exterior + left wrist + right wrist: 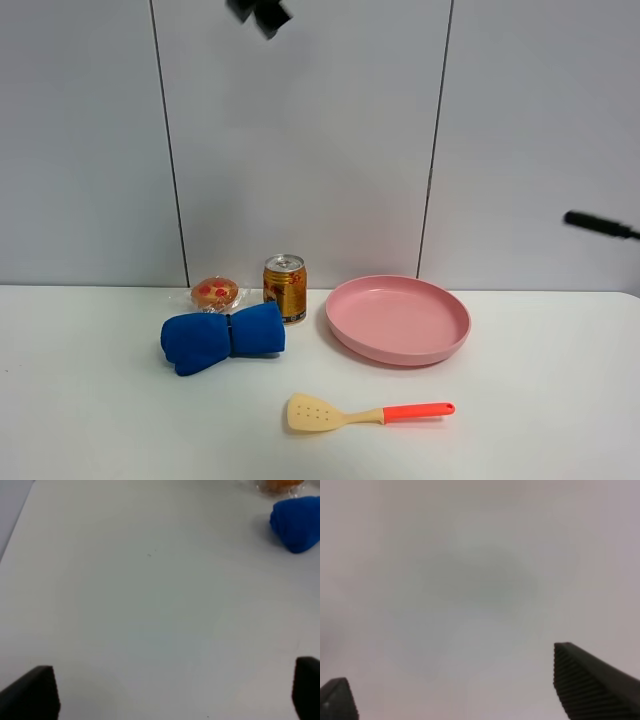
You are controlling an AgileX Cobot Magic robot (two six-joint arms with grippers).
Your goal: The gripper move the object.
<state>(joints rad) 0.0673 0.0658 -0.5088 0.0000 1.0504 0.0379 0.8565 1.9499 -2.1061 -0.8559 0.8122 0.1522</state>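
Note:
The object, a small golden-brown muffin [214, 293] with red spots in clear wrap, sits on the white table behind a rolled blue cloth [223, 338] and left of a gold can [285, 288]. Its edge also shows in the left wrist view [281, 485], beside the cloth [298, 523]. My left gripper [172, 690] is open and empty above bare table, well apart from the muffin. My right gripper [460, 680] is open and empty over plain white surface. Dark parts of a gripper show at the edge of the exterior high view.
A pink plate [398, 320] stands right of the can. A beige spatula with an orange-red handle [365, 412] lies near the front. A thin black rod [598, 223] juts in at the right edge. A dark piece [258, 12] hangs at the top.

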